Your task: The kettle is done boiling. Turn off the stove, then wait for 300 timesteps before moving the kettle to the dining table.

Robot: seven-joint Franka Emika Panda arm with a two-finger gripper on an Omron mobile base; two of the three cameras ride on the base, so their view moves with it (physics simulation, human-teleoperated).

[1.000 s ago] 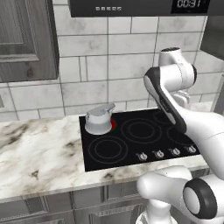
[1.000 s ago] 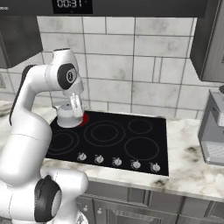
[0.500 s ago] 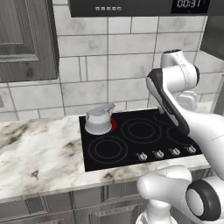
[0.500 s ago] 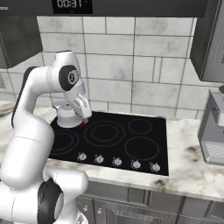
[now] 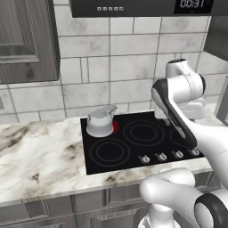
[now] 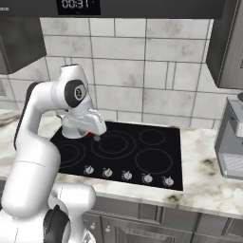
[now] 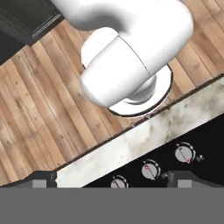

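The silver-grey kettle (image 5: 101,121) stands on the back left burner of the black stove (image 5: 133,144), and that burner glows red beside it (image 5: 115,127). A row of small silver knobs (image 6: 126,175) runs along the stove's front edge; three of them appear in the hand view (image 7: 150,169). My gripper (image 7: 111,180) hangs above the stove's front half, looking down at the knobs and the counter edge, jaws wide open and holding nothing. In the right base view my hand (image 6: 84,124) covers most of the kettle. The dining table is out of view.
A marble counter (image 5: 40,156) runs left of the stove and a grey appliance (image 6: 232,142) stands on its right end. A dark hood with a clock (image 5: 191,5) hangs above, and a grey wall cabinet (image 5: 26,40) is at the upper left. Wooden floor (image 7: 43,109) lies below the counter edge.
My hand has come a little lower and forward over the stove, and the arm has shifted slightly. The kettle has not moved and the burner stays red.
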